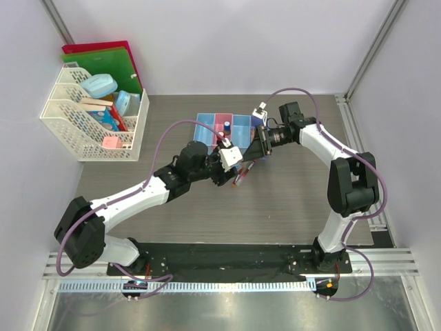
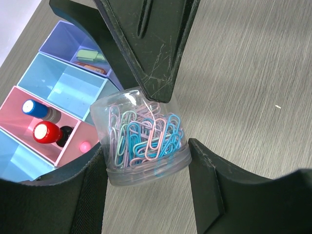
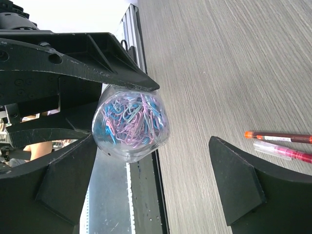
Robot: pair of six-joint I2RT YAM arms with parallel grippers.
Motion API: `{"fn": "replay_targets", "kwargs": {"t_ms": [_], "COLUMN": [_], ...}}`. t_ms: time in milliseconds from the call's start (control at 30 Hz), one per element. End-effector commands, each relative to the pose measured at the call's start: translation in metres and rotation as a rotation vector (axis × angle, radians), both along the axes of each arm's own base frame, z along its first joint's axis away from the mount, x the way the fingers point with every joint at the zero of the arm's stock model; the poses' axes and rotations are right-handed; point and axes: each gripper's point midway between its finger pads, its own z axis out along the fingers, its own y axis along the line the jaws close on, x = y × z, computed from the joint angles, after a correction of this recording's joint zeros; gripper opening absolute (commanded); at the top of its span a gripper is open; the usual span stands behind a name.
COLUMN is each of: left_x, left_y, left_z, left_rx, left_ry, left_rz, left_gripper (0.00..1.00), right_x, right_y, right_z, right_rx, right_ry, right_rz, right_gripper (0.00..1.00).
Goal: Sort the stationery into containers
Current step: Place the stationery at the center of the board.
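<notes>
Holding the tub of paper clips [image 2: 146,134] just beside the row of bins [image 2: 53,83].
The left wrist view shows the pink bin [image 2: 73,146], with a blue-capped piece [image 2: 35,108] and a red-capped piece [image 2: 45,131] upright inside. Only the right wrist view shows two pens [image 3: 280,138] lying on bare surface [image 3: 219,58]. The left fingers [image 2: 209,190] pinch the tub's sides; the right fingers [image 3: 239,180] stand spread wide, one near it. Both arms reach inward, wrists meeting near the bins.

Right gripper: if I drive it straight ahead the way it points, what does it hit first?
Most likely the clear tub of paper clips, held by the left gripper and sitting just ahead between the open fingers of the right gripper. Depth beyond it is unclear.
</notes>
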Motion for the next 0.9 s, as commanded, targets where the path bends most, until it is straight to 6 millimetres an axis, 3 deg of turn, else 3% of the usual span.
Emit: {"fn": "replay_targets", "kwargs": {"t_ms": [0, 367, 867], "left_x": [0.006, 0.002, 0.008], "left_y": [-0.007, -0.009, 0.004], "left_z": [0.066, 0.064, 0.086], "left_rx": [-0.138, -0.136, -0.141], "left_ry": [-0.13, -0.104, -0.141], "left_rz": [-0.016, -0.037, 0.014], "left_gripper": [0.0, 0.0, 0.0], "right_x": [0.015, 0.022, 0.016], "right_y": [0.003, 0.018, 0.022], "right_z": [0.001, -0.021, -0.052], "right_rx": [-0.04, -0.11, -0.204], "right_ry": [-0.056, -0.039, -0.023], "right_rz": [-0.023, -0.01, 0.0], "right_gripper": [1.0, 1.0, 1.0]}}
